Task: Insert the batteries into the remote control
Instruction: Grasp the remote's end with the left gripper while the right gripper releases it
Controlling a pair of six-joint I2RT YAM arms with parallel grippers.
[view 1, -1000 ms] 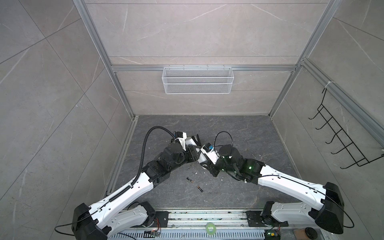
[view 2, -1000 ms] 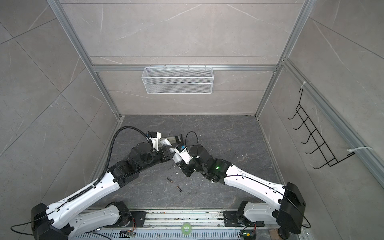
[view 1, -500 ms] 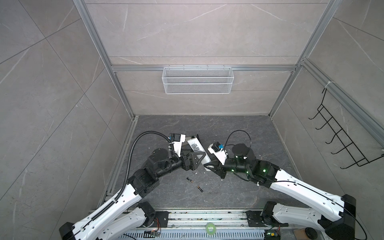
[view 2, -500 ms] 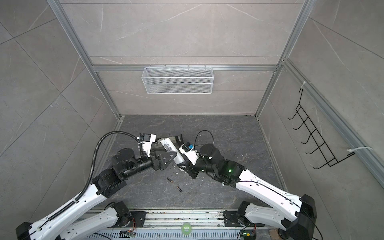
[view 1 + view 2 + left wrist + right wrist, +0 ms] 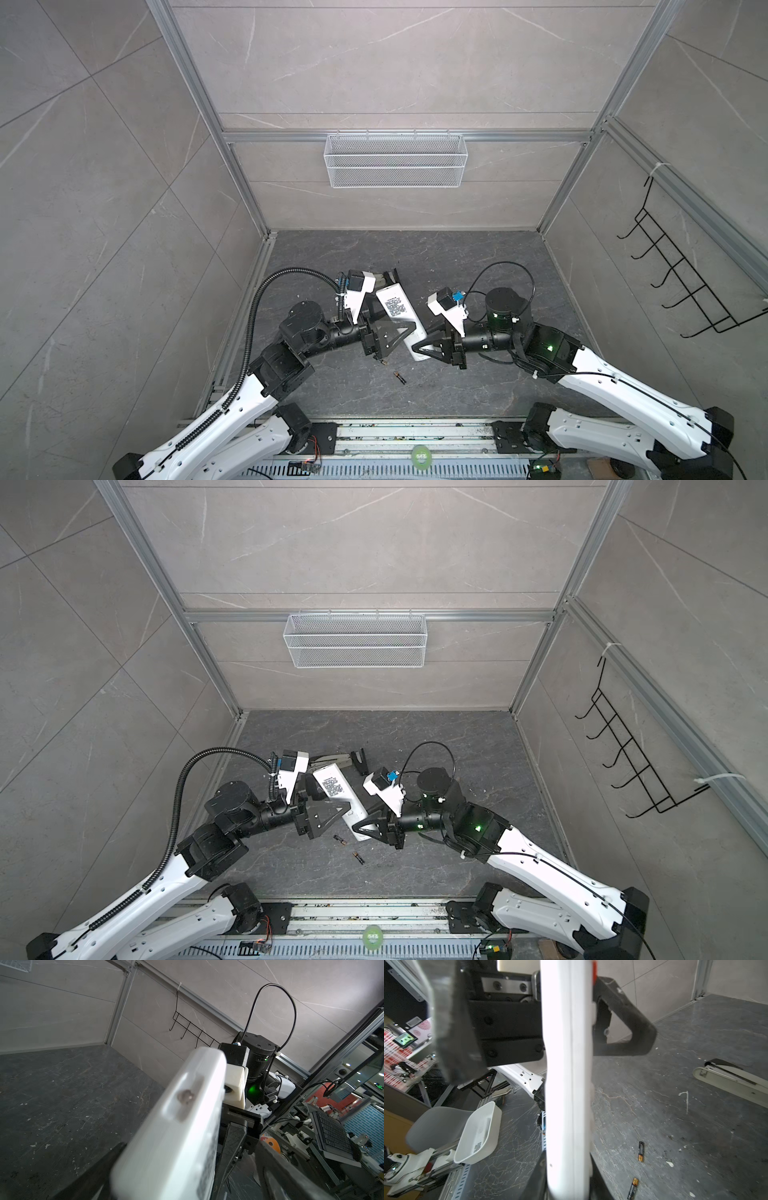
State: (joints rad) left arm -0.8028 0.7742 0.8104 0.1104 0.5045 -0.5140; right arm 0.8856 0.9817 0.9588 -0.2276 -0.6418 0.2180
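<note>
The white remote control (image 5: pixel 398 306) is off the floor, label side up, with my right gripper (image 5: pixel 422 341) shut on its near end. In the right wrist view the remote control (image 5: pixel 568 1084) runs edge-on between that gripper's fingers (image 5: pixel 538 1176). My left gripper (image 5: pixel 392 325) stands open, its jaws spread wide either side of the remote's middle with a gap showing. The remote (image 5: pixel 176 1126) fills the left wrist view. Two batteries lie on the dark floor below the grippers, one (image 5: pixel 339 840) near the left gripper and one (image 5: pixel 358 858) nearer the front; both batteries (image 5: pixel 641 1151) (image 5: pixel 633 1188) show in the right wrist view.
A beige-and-black stapler (image 5: pixel 334 759) lies on the floor just behind the remote. A wire basket (image 5: pixel 394 160) hangs on the back wall and a black hook rack (image 5: pixel 681 286) on the right wall. A white bin (image 5: pixel 477 1132) sits outside the front rail.
My left gripper has opened and its arm has risen. The right arm has swung right, still gripping the remote. The batteries have not moved.
</note>
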